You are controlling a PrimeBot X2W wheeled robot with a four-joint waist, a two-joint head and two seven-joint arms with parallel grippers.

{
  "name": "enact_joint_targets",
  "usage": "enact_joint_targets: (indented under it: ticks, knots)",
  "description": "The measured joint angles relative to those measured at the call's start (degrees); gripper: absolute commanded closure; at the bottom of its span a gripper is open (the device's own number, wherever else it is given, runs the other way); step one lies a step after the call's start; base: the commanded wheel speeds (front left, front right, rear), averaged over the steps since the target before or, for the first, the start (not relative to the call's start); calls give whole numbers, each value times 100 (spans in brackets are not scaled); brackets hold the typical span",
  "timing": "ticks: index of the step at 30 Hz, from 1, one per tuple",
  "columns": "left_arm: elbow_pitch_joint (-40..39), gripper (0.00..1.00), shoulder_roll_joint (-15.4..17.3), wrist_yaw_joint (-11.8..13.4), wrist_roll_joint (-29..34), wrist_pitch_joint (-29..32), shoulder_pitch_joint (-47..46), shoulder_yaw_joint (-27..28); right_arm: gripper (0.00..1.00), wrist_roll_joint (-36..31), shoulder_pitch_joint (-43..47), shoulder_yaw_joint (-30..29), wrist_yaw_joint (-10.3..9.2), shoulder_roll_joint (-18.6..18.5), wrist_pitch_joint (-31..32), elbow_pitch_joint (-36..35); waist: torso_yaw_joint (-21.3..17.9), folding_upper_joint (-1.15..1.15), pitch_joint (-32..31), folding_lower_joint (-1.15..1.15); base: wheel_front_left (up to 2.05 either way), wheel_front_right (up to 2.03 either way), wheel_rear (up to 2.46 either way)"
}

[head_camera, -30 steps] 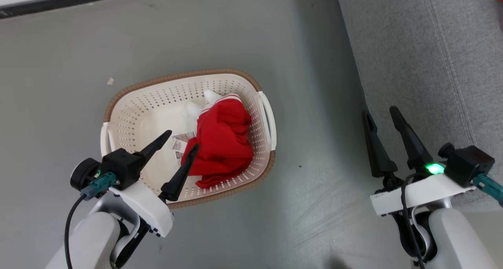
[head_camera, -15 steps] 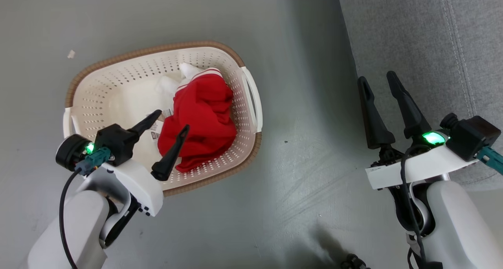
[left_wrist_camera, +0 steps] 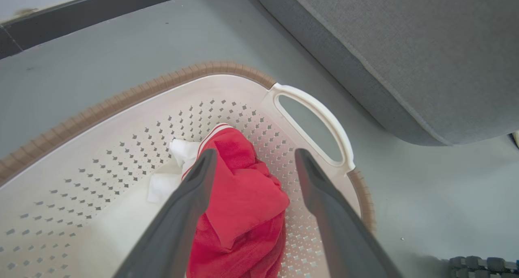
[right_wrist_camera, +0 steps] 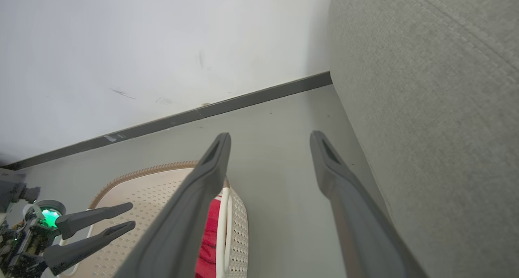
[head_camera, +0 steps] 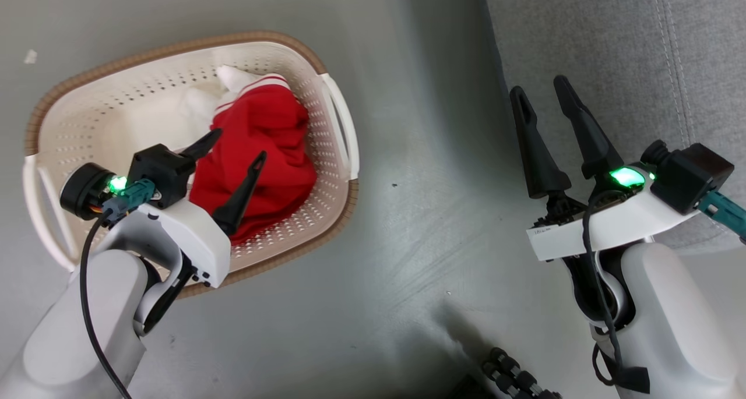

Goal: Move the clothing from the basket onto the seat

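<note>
Both jaws released, left over the clothing (head_camera: pixel 268 131)
I may pinch the basket (head_camera: pixel 87 108) wall beside it

- The clothing (head_camera: pixel 268 125) is partly covered by the left gripper (head_camera: pixel 239 143) in the head view, so its full outline cannot be seen.
- The near rim of the basket (head_camera: pixel 175 45) is hidden behind the left arm (head_camera: pixel 76 317).
- The seat (head_camera: pixel 612 38) is cut off by the top and right edges.
- A white piece (head_camera: pixel 230 78) beside the clothing cannot be identified.
- A dark ribbed object (head_camera: pixel 513 375) is cut off by the bottom edge.
- A pale scrap (head_camera: pixel 30 56) on the floor (head_camera: pixel 408 242) is too small to be told.
</note>
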Motion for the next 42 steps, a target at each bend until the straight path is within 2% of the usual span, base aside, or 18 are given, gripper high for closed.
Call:
enact_joint_targets:
  ticks: [16, 42]
  knots:
    - [-3, 0, 154, 201, 1, 431, -242, 127, 0, 229, -210, 300, 0, 1, 0, 11, -440, 0, 369, 0, 0, 0, 0]
    - [-222, 0, 134, 349, -71, 839, -337, 188, 0, 416, -358, 448, 0, 3, 0, 10, -765, 0, 697, 0, 0, 0, 0]
